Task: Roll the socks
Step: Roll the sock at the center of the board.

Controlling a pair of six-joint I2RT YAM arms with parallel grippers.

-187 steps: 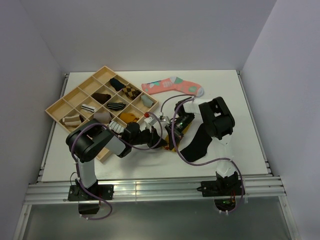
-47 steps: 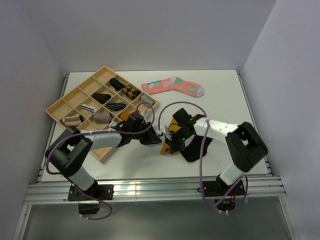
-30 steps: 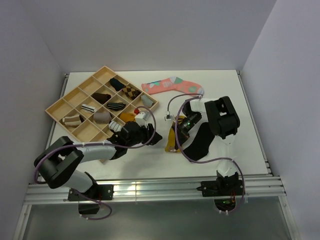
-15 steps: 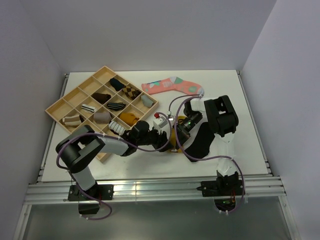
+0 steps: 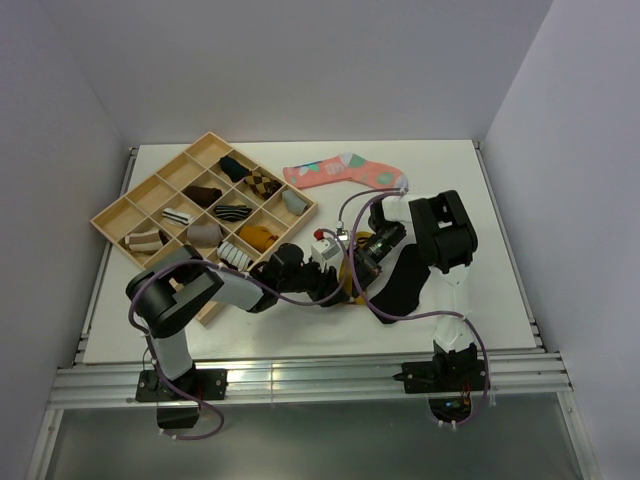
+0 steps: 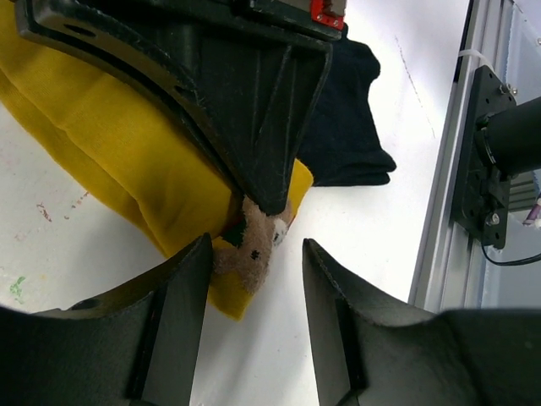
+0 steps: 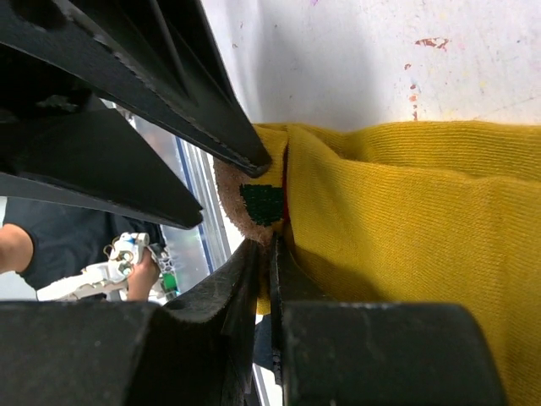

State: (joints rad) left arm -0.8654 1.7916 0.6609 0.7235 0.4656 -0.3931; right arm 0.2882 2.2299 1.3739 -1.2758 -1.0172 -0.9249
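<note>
White table [image 5: 450,180], right end effector [image 7: 264,249] pinching yellow sock [image 7: 406,211] — cuff [image 7: 258,199] half hidden, left end effector [image 6: 255,249] open

Left pincer [image 6: 254,254] gapes, facing the right pincer [image 7: 265,254], pinched closed.

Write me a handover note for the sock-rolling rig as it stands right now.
Right gripper: shut, pinching the yellow sock at its patterned cuff.
Left gripper: open, fingers on either side of that same cuff, not gripping.
Black sock: lying flat beside the yellow one, in neither gripper.
Done: cuff pinched, nothing more; neither sock is rolled.
Left: roll both socks.
</note>
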